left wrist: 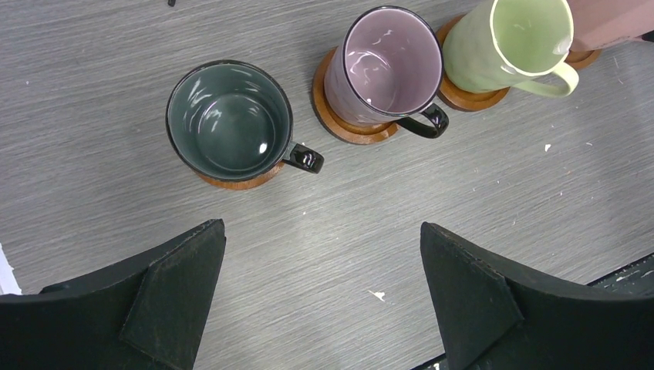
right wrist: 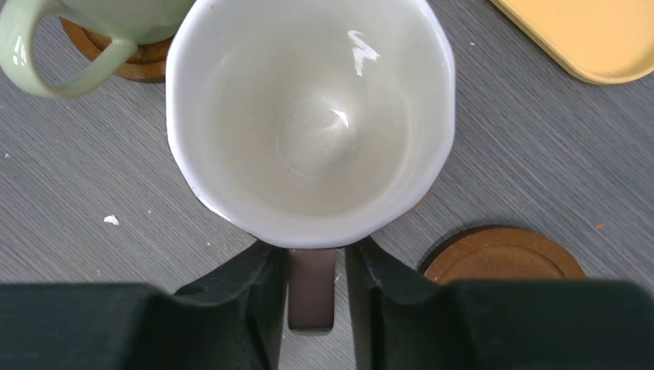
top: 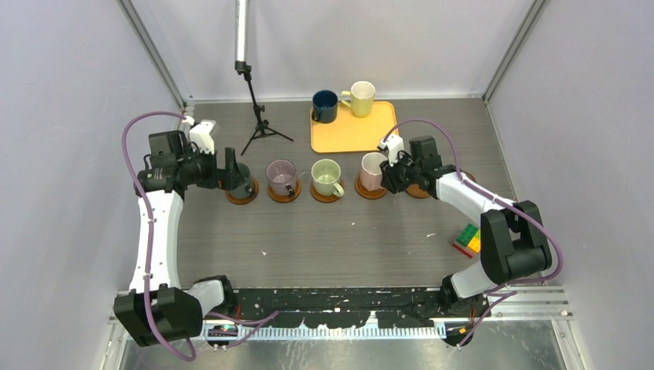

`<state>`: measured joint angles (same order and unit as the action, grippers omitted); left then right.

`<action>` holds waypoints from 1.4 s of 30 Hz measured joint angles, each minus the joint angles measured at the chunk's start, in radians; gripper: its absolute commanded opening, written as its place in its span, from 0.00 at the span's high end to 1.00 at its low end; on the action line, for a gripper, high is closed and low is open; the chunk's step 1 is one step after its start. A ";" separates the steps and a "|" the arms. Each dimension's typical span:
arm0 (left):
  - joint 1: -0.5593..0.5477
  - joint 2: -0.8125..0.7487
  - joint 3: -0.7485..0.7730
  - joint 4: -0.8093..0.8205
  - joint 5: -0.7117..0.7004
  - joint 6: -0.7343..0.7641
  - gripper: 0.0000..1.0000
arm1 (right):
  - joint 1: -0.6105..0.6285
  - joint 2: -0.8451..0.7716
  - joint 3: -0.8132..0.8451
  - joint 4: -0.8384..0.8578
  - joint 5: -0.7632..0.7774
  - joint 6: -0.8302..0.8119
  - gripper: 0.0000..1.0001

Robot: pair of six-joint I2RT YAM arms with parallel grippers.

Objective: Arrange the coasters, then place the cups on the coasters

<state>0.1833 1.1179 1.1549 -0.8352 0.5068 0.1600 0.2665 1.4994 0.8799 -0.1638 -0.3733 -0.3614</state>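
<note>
light green cup (right wrist: 123,14) cropped at top edge, tray (right wrist: 594,35) corner only

Arms (top: 152,231) white with black joints — purple cables (top: 124,142), matte black claw fingers (left wrist: 177,301).

A robotics lab cell, judging by plain pale walls (top: 62,92), aluminium frame rails (top: 154,50), a grey table (top: 347,239), bolted arms (top: 154,231) and a tripod-mounted pole (top: 242,35).

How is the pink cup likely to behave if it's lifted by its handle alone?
The pink cup is likely rigid and fairly heavy for its size: it looks like thick glazed ceramic. Its glossy handle, between the fingers of the right gripper, may slip or pivot, letting it swing. Pushed, it would probably drag its coaster along rather than tip, being wide-bodied.
</note>
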 measured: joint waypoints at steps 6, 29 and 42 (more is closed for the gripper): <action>0.000 0.018 0.000 0.001 -0.002 -0.004 0.00 | 0.000 -0.001 0.000 0.005 -0.022 -0.012 0.43; 0.000 0.044 0.000 0.009 -0.002 -0.004 0.00 | -0.009 -0.020 0.031 -0.127 0.006 -0.132 0.49; 0.000 0.045 0.000 0.008 0.000 -0.004 0.00 | -0.009 -0.020 0.091 -0.233 -0.034 -0.187 0.20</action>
<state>0.1833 1.1633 1.1549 -0.8276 0.5072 0.1562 0.2577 1.4792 0.9707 -0.3969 -0.4068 -0.5484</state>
